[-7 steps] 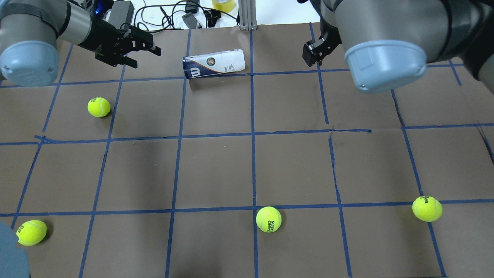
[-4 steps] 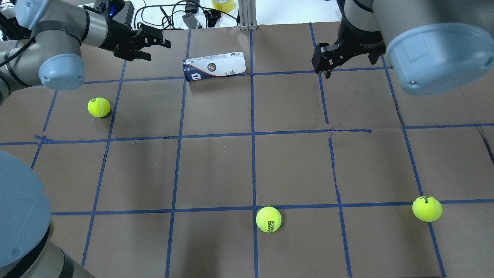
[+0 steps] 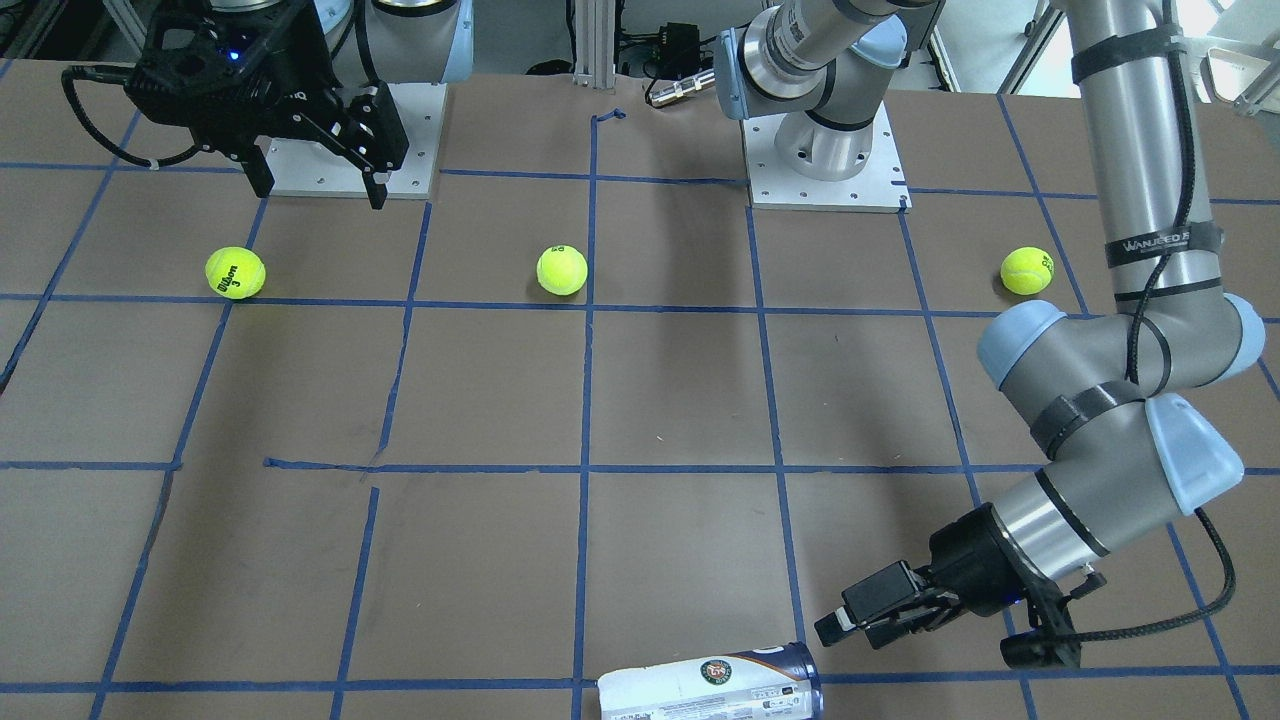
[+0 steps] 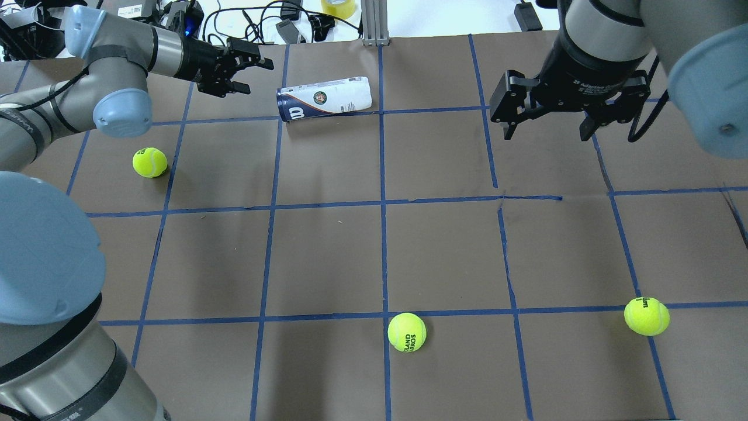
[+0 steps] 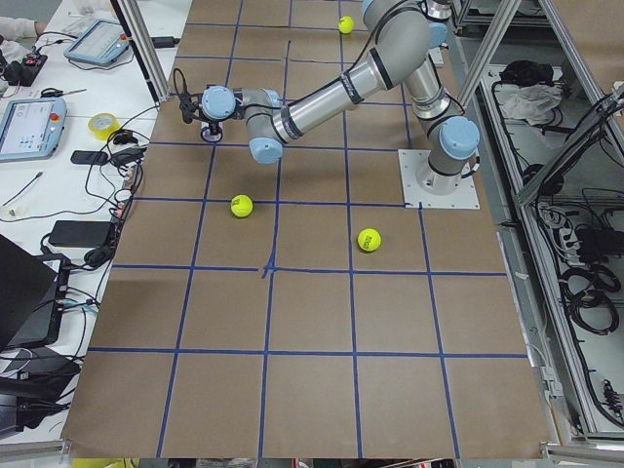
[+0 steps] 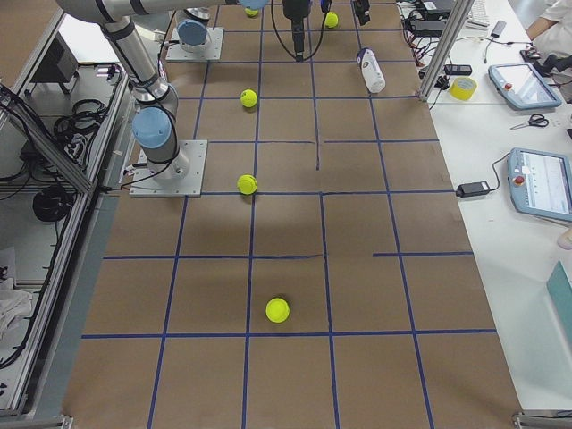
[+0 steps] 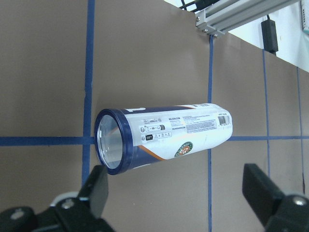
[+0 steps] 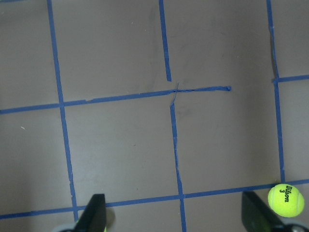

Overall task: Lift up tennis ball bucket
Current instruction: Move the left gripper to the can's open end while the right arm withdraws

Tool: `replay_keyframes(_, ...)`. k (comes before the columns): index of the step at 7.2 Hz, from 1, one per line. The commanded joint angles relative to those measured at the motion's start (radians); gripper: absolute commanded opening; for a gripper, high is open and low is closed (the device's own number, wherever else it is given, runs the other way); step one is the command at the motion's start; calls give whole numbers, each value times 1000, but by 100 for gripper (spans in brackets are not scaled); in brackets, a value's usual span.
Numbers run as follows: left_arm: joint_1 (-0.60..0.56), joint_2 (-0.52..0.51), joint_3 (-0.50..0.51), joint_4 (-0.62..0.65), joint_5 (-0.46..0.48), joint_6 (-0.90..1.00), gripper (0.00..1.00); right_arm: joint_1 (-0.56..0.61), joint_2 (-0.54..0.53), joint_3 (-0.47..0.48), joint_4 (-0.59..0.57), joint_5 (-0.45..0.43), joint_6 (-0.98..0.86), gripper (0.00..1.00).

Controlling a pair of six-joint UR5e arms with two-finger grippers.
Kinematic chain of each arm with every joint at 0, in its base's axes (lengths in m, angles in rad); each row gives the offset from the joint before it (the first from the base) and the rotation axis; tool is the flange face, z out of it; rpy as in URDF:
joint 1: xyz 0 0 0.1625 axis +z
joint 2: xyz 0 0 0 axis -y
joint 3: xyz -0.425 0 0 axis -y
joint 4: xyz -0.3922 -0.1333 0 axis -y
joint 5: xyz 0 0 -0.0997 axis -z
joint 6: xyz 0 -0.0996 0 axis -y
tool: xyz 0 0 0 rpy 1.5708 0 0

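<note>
The tennis ball bucket (image 4: 324, 98) lies on its side on the brown table near the far edge, with its dark blue rim toward my left gripper. It also shows in the front view (image 3: 710, 685) and the left wrist view (image 7: 164, 137), where its mouth is open and looks empty. My left gripper (image 4: 252, 75) is open and empty, a short way off the rim end and apart from it; in the left wrist view (image 7: 178, 193) its fingers are spread along the can's length. My right gripper (image 4: 546, 130) is open and empty, pointing down, well to the can's right.
Three tennis balls show overhead: one (image 4: 149, 162) on the left, one (image 4: 407, 332) at the near middle, one (image 4: 646, 316) at the near right. Cables, a tape roll (image 4: 339, 7) and an aluminium post (image 4: 374, 23) lie beyond the far table edge.
My left gripper has moved right toward the can's rim end. My right gripper has swung right and nearer, now pointing down. My left arm's elbow now hides the near-left ball.
</note>
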Motion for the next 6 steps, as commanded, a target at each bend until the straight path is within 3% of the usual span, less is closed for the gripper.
replay_keyframes(1, -6, -45, 2, 0, -9, -80, 100, -17, 6, -13, -55, 3, 58, 100)
replay_keyframes(3, -12, -100, 6, 72, -7, -172, 98, -35, 38, -42, -133, 5, 113, 100)
replay_keyframes(5, -32, -140, 38, 115, -1, -234, 98, -34, 138, -172, -117, 3, 115, 100)
replay_keyframes(6, -53, -157, 64, 116, 2, -269, 98, -32, 140, -173, -114, -1, 113, 100)
